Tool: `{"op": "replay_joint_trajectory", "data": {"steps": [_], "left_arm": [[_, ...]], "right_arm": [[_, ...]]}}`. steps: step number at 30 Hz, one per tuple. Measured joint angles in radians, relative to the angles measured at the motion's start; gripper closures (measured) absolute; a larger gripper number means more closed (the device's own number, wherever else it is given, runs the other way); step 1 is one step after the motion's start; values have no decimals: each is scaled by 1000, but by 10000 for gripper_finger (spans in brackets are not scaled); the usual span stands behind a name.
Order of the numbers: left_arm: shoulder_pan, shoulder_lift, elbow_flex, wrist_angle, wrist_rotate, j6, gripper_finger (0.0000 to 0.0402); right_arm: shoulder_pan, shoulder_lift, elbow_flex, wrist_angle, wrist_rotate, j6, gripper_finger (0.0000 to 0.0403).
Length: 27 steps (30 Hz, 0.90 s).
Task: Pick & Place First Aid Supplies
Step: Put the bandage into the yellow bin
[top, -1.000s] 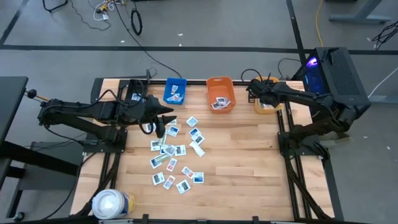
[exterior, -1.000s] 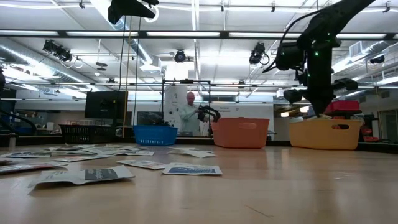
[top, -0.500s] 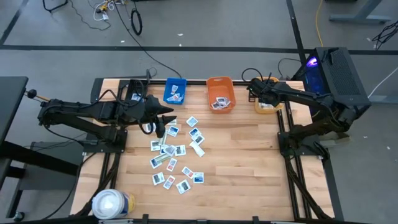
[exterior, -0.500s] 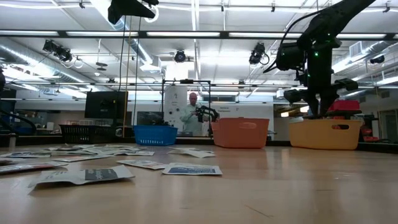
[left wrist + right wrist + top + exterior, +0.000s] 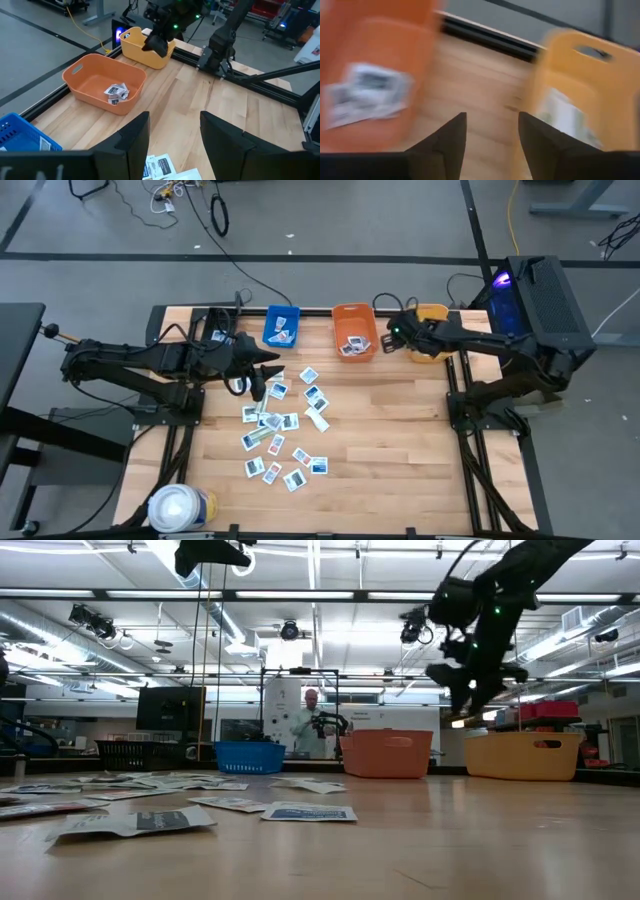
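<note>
Paper-thin first aid supplies [image 5: 283, 428], light, limp and flat on the desk [image 5: 380, 440] below the left gripper's [image 5: 256, 386] parted, empty fingers, probably need an edge pinch; right gripper [image 5: 393, 337] likewise open, empty.

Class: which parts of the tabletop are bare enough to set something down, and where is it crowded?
Bare: the wood right of the packets, below the orange bin and yellow bin. Crowded: the packet scatter under the left tool, and the white roll corner.

Right wrist view was motion-blurred: white packets in the orange plastic bin [image 5: 370, 75] unreadable. Large white roll [image 5: 180, 508] was cut by bottom edge, lower left. Scattered packets' [image 5: 280, 425] print too small.
</note>
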Motion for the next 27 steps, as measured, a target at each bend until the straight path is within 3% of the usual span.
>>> {"op": "replay_joint_trajectory", "data": {"steps": [4, 15, 27], "left_arm": [[0, 0, 0, 3, 0, -2, 223], [0, 0, 0, 4, 0, -2, 223], [0, 0, 0, 9, 4, -2, 223]], "right_arm": [[84, -5, 0, 114, -84, -116, 230], [315, -5, 0, 418, -483, -367, 236], [514, -3, 0, 478, -611, -508, 236]]}}
